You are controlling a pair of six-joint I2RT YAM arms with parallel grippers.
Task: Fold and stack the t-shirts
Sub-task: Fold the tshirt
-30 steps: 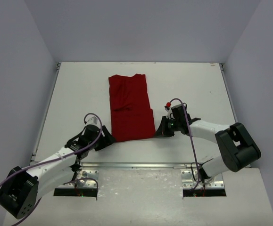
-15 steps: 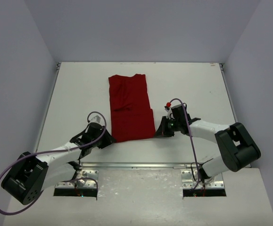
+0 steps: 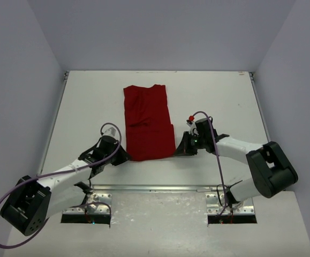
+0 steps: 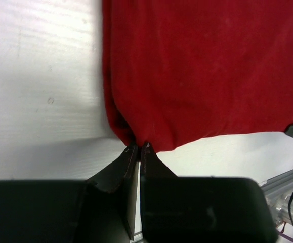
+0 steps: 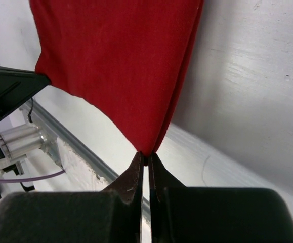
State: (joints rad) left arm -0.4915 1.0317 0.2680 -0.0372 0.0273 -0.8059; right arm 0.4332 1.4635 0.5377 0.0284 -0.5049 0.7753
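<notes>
Though pinched at both near corners, the red t-shirt [image 3: 146, 120] lies folded

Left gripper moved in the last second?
Yes, slightly. The left gripper shifted right, away from the table's left edge, up to the t-shirt's near left corner.

Matt dark red cloth t-shirt [image 3: 148, 122], smooth matt white table [image 3: 90, 101], bare metal rail [image 3: 155, 188]

You're looking down from above and behind the arms at the whole table [image 3: 85, 101]. Your wrist cameras are peering close past the left hand [image 4: 138, 147] and right hand [image 5: 146, 155] at the t-shirt [image 3: 148, 120], whose near hem all three views are sharing.
</notes>
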